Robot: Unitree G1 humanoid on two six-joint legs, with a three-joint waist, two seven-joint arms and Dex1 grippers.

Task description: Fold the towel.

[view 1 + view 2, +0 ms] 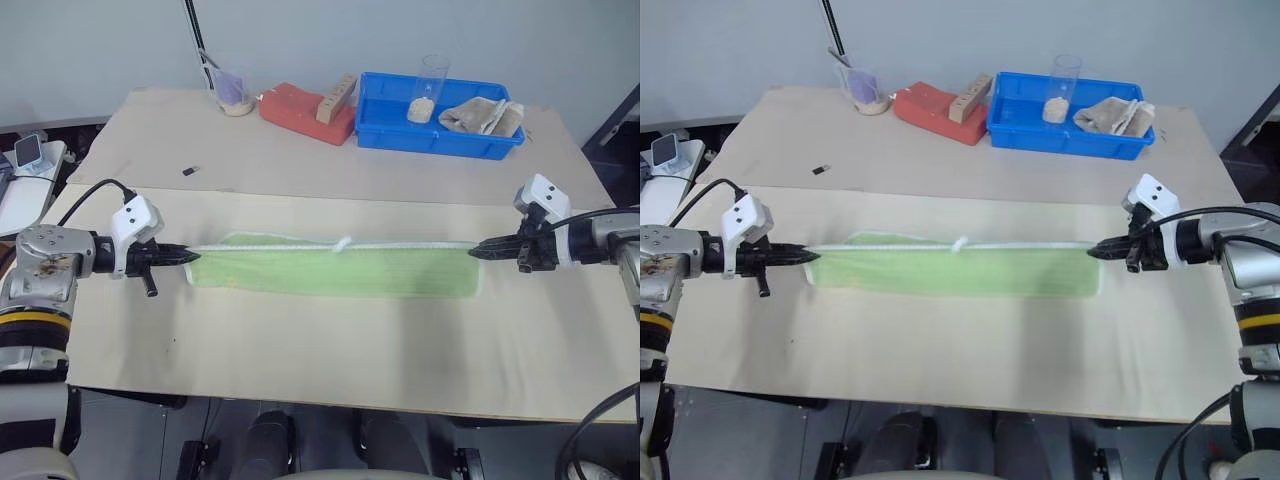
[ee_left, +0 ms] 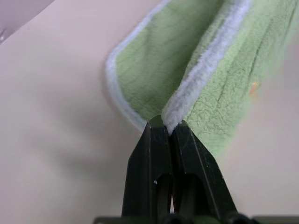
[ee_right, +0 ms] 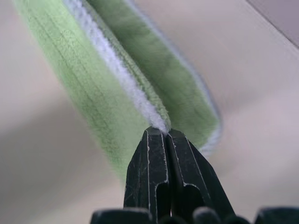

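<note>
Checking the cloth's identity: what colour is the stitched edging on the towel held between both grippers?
White, on the light lime-green towel; clearest in the left wrist view.

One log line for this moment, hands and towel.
left hand: shut on towel corner | right hand: shut on opposite corner | towel: edge stretched taut between them, rest hanging to table

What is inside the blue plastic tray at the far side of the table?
The blue plastic tray holds a clear plastic cup with pale material at its bottom and a crumpled beige-grey rag. Whatever lies under the rag is covered.
</note>
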